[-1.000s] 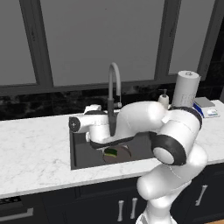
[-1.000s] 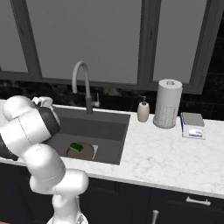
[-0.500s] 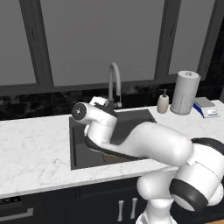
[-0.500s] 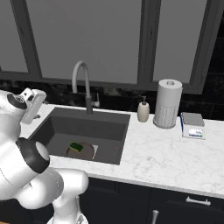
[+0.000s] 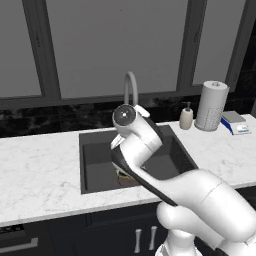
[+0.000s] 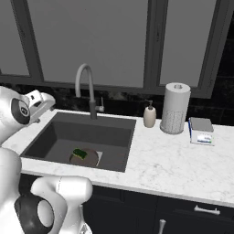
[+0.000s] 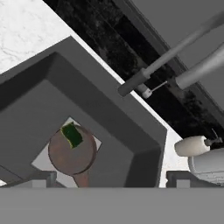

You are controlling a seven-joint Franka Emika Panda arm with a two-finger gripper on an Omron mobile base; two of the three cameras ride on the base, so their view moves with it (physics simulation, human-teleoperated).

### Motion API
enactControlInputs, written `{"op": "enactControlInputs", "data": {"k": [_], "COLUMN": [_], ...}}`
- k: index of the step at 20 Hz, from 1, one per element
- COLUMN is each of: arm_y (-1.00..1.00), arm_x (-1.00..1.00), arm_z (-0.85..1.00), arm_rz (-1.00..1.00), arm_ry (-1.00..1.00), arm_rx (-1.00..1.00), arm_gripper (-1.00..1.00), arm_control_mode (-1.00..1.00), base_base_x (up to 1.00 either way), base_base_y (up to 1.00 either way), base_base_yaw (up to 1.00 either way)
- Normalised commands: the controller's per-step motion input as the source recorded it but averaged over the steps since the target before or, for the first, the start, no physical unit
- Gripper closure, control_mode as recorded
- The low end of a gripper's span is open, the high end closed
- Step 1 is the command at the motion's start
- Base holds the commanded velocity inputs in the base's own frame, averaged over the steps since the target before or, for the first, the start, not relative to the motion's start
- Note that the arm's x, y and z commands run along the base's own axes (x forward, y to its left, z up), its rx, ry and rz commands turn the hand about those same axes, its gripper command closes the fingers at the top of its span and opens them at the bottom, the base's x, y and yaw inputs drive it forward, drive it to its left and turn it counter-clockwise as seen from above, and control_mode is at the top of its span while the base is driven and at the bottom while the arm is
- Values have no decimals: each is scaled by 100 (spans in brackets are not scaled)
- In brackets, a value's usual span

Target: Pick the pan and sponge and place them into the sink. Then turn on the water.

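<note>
Hand view looks down on the sink (image 7: 131, 127), where the pan (image 7: 71, 152) lies on the lighter patch of the basin floor with the sponge (image 7: 72, 134) resting on it. The pincer (image 7: 107, 180) hangs above, fingers (image 7: 41, 178) spread wide apart, empty. The faucet (image 6: 87, 89) stands behind the basin on the countertop (image 6: 173, 160).

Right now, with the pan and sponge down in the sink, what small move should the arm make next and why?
Probably swing the open gripper toward the tall grey gooseneck faucet and its side lever: the round dark-brown frying pan and small green sponge already lie in the dark-grey sink.
</note>
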Motion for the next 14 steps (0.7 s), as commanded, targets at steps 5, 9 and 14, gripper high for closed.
{"op": "enactControlInputs", "data": {"k": [5,9,14], "arm_y": [-80,-86,-88], "arm_x": [-25,-24,-15], "arm_z": [7,3,2], "arm_rz": [-8,-6,-4], "arm_ry": [-10,-17,-11], "arm_rx": [30,31,33], "arm_gripper": [-100,-100,-100], "arm_control_mode": [-100,-100,-100], "base_base_x": [0,0,0], "base_base_y": [0,0,0], "base_base_yaw": [0,0,0]}}
